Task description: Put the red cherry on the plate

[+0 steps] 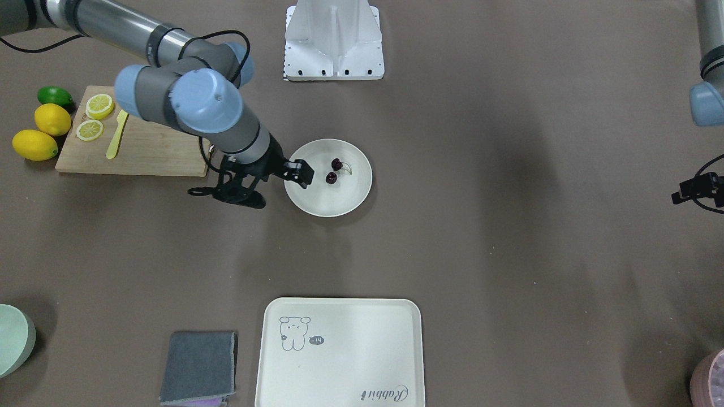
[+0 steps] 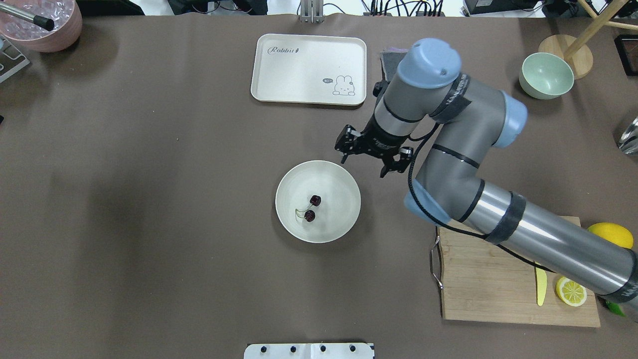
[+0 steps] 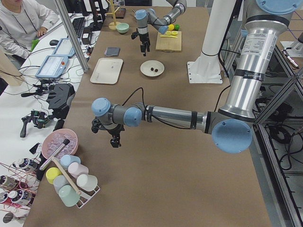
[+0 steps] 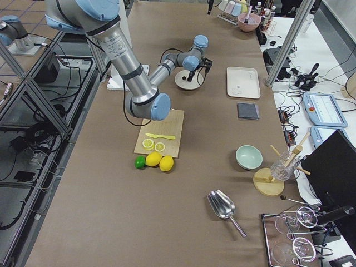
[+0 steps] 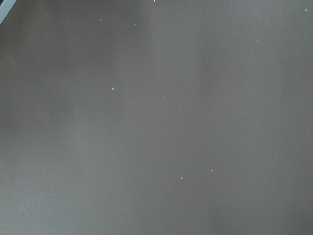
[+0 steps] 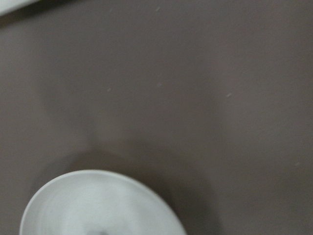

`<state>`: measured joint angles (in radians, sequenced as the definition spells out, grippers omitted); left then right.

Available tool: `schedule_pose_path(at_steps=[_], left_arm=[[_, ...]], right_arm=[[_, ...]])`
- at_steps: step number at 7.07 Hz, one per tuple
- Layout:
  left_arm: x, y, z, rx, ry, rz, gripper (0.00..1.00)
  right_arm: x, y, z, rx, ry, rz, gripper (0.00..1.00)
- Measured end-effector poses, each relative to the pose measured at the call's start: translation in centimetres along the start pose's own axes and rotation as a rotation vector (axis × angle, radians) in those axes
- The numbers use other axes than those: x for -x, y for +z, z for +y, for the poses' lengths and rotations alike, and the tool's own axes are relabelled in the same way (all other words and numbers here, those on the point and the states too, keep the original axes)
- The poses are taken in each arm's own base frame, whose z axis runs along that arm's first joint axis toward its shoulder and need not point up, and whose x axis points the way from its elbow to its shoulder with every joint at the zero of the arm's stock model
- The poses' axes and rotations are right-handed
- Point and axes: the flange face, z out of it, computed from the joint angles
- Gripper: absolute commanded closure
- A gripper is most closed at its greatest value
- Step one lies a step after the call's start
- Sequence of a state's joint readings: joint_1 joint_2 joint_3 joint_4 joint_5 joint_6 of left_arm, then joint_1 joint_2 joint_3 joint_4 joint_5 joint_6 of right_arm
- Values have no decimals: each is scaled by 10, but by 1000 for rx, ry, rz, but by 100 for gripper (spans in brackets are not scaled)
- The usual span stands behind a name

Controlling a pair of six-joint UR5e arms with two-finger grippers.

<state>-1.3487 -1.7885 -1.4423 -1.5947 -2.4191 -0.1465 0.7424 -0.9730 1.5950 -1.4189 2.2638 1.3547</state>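
From across the desk (image 1: 509,226), the red cherry (image 1: 334,171) lies inside the plate (image 1: 339,200), its two dark fruits close together a little off the middle, the thin stem curving away from them. The right gripper (image 1: 271,186) hangs at the plate's rim on the cutting-board side, its fingers spread wide with nothing between them. Beyond it sits a wooden cutting board (image 1: 153,150) carrying two lemon slices (image 1: 99,105) and a yellow knife (image 1: 117,134); two whole lemons (image 1: 52,119) and a lime (image 1: 55,96) rest just beside it. A cream tray (image 1: 350,350) with a cartoon drawing and a folded grey cloth (image 1: 199,367) lie well apart from the plate. Only a sliver of the left gripper (image 1: 698,189) shows at the edge – I cannot tell how its fingers stand.

From overhead, the red cherry (image 2: 312,208) sits in the plate (image 2: 336,219), and the right gripper (image 2: 364,165) hovers over the rim on the tray (image 2: 299,75) side, wide and empty. A pale green bowl (image 2: 546,76) stands far off.

From the left end, the left gripper (image 3: 113,139) hangs low over bare desk, far from the plate (image 3: 146,71).

From the right end, the right gripper (image 4: 199,71) is just beside the plate (image 4: 181,83).

The left wrist camera shows only brown desk. The right wrist camera shows the plate (image 6: 98,205) blurred at the bottom – the cherry is not clear there.
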Motion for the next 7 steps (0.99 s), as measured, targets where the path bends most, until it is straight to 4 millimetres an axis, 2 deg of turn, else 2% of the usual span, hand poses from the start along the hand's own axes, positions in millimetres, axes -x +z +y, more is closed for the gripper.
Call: schedule_pose_path(at_steps=[3, 4, 6, 7], left_arm=[[4, 3, 1, 5, 0, -4, 2], [7, 4, 3, 8, -2, -5, 2], [18, 8, 8, 14, 18, -10, 2], [39, 13, 13, 27, 47, -13, 2]], right_arm=[[-149, -90, -80, -34, -146, 148, 0], [-200, -112, -103, -36, -206, 212, 0], [-319, -140, -136, -14, -349, 321, 0], [-372, -153, -151, 1, -386, 346, 0]])
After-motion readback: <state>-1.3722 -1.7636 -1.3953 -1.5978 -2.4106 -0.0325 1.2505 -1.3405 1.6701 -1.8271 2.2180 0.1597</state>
